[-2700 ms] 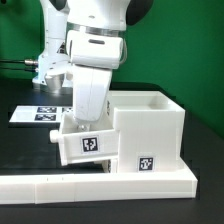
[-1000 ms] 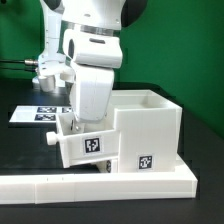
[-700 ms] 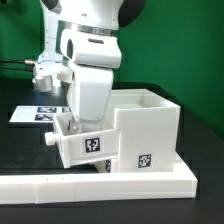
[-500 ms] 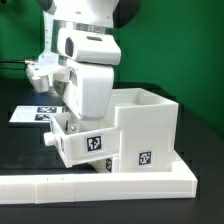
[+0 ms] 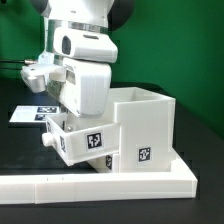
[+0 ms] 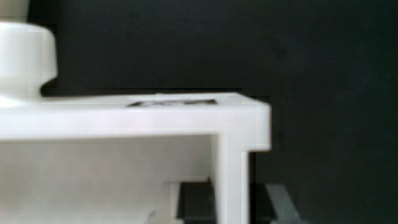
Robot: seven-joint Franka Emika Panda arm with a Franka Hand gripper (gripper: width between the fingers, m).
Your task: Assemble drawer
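White tray (image 5: 82,143) and box shell (image 5: 146,125) (black-and-white tags).

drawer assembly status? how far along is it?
Not done yet: the small white knobbed tray sits against the side of the big white plastic box shell, apparently partly inserted. In hand: the arm's gripper is down at the tray; its fingers are hidden, so I cannot confirm a grasp. Left: the tray still sticks out towards the exterior view's left, so it needs pushing fully in.
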